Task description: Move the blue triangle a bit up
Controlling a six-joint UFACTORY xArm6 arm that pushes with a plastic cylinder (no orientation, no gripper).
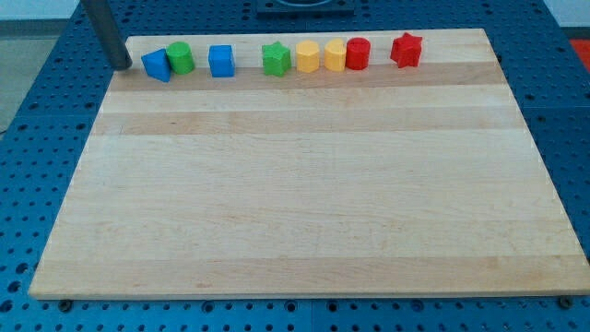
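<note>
My tip (123,66) sits just left of the blue triangle (157,65), not touching.

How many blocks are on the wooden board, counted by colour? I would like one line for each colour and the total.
Blue: 2, the blue triangle and the blue cube
Green: 2, at and
Yellow: 2, at and
Red: 2, at and
Total: 8
</note>
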